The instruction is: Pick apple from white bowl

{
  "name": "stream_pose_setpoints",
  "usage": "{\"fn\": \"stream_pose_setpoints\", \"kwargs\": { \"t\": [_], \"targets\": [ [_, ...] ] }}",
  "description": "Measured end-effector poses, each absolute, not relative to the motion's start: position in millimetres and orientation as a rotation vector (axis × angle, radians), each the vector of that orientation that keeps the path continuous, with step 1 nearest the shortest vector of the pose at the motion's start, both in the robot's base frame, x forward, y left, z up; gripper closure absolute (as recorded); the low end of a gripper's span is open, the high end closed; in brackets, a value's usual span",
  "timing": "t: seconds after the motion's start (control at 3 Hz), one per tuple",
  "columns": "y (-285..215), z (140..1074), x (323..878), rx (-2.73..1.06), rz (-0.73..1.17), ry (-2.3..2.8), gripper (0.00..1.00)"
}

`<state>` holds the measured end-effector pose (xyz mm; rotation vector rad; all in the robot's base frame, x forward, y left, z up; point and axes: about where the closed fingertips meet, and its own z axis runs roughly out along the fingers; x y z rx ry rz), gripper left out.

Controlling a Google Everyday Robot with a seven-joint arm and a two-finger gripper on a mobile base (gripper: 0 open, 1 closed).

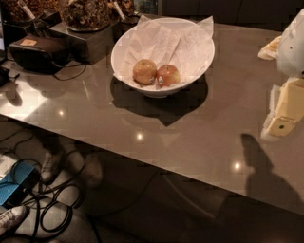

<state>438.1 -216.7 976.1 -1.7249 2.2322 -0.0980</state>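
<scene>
The white bowl [199,45], wide and lined with crinkled white paper, stands on the grey table toward the back middle. Two apples lie side by side at its near side. The apple [168,75] is the redder one, on the right. A paler yellow-orange apple [144,71] touches or nearly touches it on the left. My gripper [286,113] is at the right edge of the view, above the table, well to the right of the bowl and apart from it. Its shadow falls on the table below it.
Dark containers of brown food [85,14] stand at the back left, with a black device [38,52] and its cable beside them. The table's near edge [142,159] runs diagonally. Cables, a blue box [14,187] and shoes are on the floor at lower left.
</scene>
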Motion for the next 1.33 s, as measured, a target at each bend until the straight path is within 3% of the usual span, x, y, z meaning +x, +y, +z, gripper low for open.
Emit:
{"fn": "stream_pose_setpoints", "kwargs": {
  "t": [1.33],
  "targets": [
    [-192.1, 985.5, 463.0, -1.781, -0.134, 2.226, 0.00]
  ]
}}
